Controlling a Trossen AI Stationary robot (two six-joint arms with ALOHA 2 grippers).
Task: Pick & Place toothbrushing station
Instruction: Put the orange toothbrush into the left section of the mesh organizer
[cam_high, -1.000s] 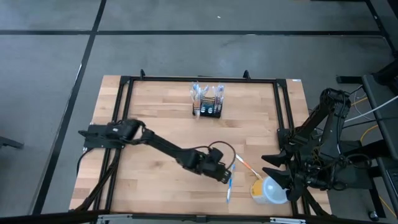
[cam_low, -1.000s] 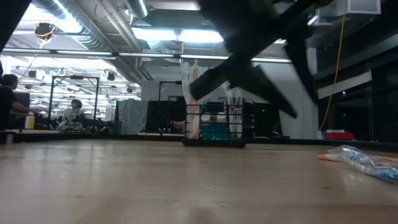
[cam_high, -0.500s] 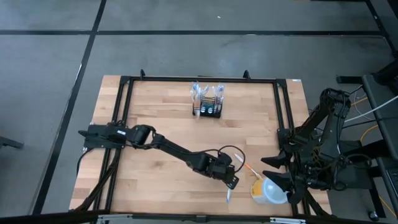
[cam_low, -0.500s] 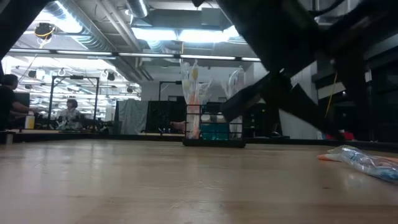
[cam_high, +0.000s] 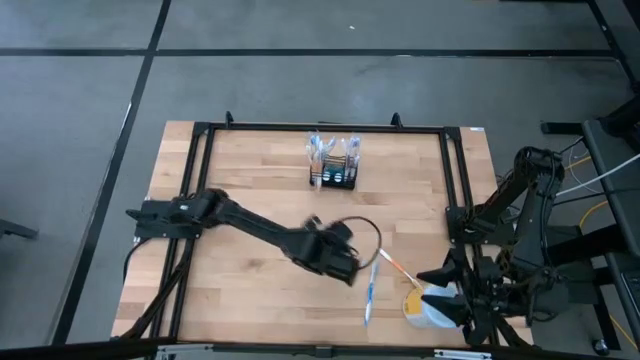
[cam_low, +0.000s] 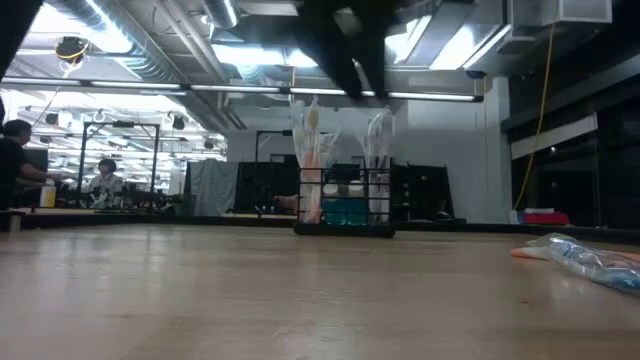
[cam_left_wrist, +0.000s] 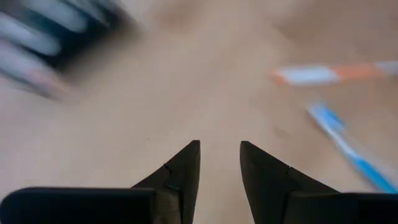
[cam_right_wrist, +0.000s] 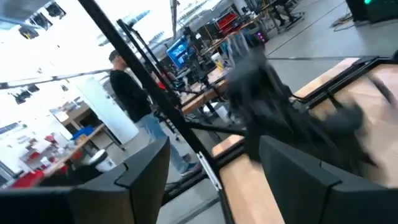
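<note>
The black mesh holder stands on its base at the table's far middle, with toothbrushes and tubes upright in it; it also shows in the low view. A blue toothbrush and an orange-and-white one lie flat on the wood at the near right; both show in the left wrist view, blue and orange. My left gripper hovers just left of them, open and empty. My right gripper is open high above the yellow cup.
A black frame rail runs round the table top. The yellow cup with its pale lid lies near the front right corner. A wrapped toothbrush shows at the right of the low view. People stand in the room beyond the table.
My left gripper first went toward the toothbrushes at the near right, then drew back toward the table's left and far side and rose. My right arm has shifted toward the table's near edge, over the yellow cup.
</note>
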